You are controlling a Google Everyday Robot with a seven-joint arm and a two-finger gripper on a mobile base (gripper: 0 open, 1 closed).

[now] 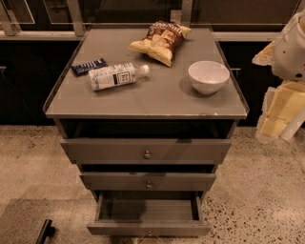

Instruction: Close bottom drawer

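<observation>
Presently the gripper (279, 112) hangs right of the cabinet (157, 97), its opening impossible to tell, well apart from the bottom drawer (148, 228) pulled out at the cabinet's foot; best push that front squarely beside the knob (149, 233).

A speckled terrazzo floor (267, 190) is spreading pale around the grey table (143, 102) — a darker patch (24, 214) is lying at the lower left. Behind, dark cabinet fronts (24, 86) are running under a light ledge (28, 35), with metal-framed glass panels (124, 9) rising above. Dim, warm light is falling from above. The pincer (46, 232) is sitting at the right edge, over the floor.
</observation>
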